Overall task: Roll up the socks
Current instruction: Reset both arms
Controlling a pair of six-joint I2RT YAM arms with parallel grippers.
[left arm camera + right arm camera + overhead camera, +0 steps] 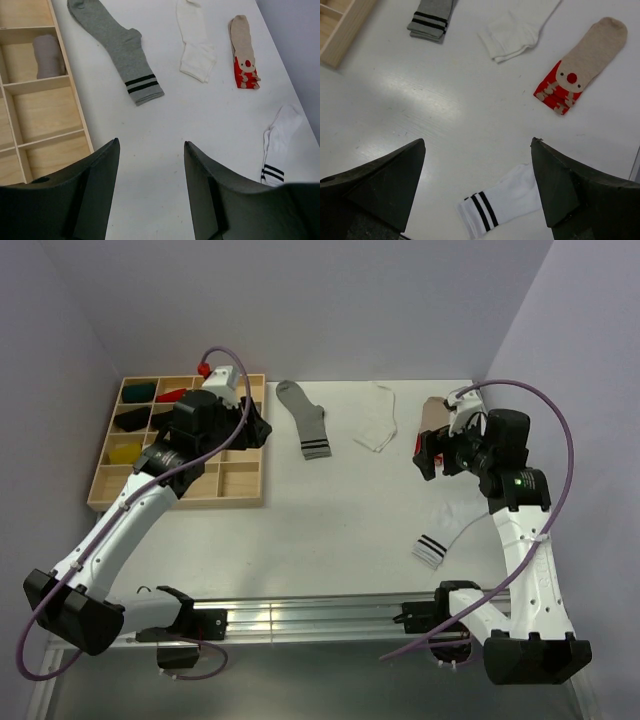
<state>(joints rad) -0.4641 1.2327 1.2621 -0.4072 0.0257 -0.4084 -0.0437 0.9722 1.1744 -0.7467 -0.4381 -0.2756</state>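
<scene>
Several socks lie flat on the white table. A grey sock with dark cuff stripes [307, 422] [119, 50] [431, 19] is at the back middle. To its right is a plain white sock [378, 422] [196, 45] [517, 31]. Further right lies a taupe and red sock [243, 52] [582, 62]. A white sock with black stripes [438, 542] [276, 152] [502, 206] lies near the right arm. My left gripper [250, 426] [151, 142] hovers open and empty by the tray's right side. My right gripper [430, 455] [478, 141] hangs wide open above the striped white sock, holding nothing.
A wooden compartment tray [180, 502] [75, 100] [340, 40] stands at the back left. It holds rolled socks in dark green [140, 392], red [172, 395], black [130, 418] and yellow [125, 453], and a taupe-grey roll [47, 56]. Walls close in behind and to the right.
</scene>
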